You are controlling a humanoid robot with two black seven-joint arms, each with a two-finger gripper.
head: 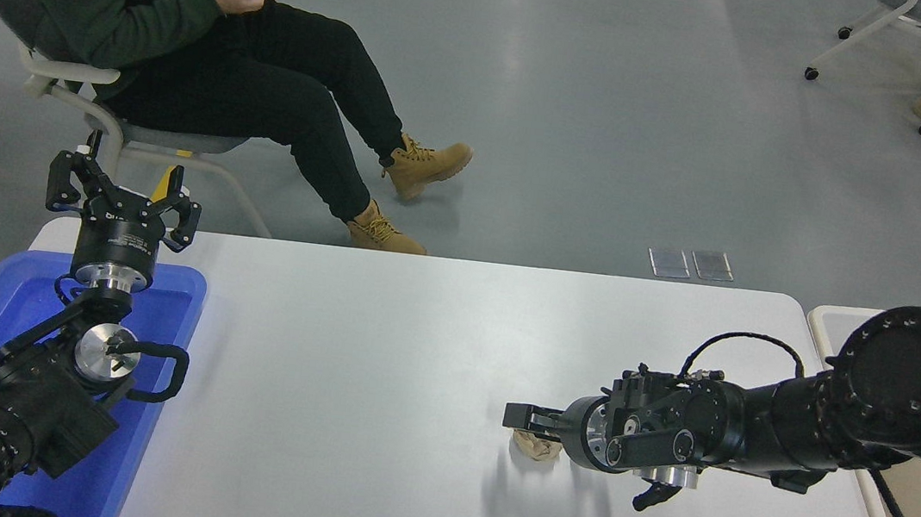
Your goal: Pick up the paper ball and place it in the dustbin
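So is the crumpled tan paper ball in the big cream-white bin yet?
No, it is out. The crumpled tan paper ball lies on the white table under the right gripper; the cream-white bin stands at the right edge.

text: none legible | labels: none | numbers: none

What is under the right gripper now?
Under the right gripper lies the paper ball on the white table. Only the ball's lower edge shows; the gripper covers the rest.
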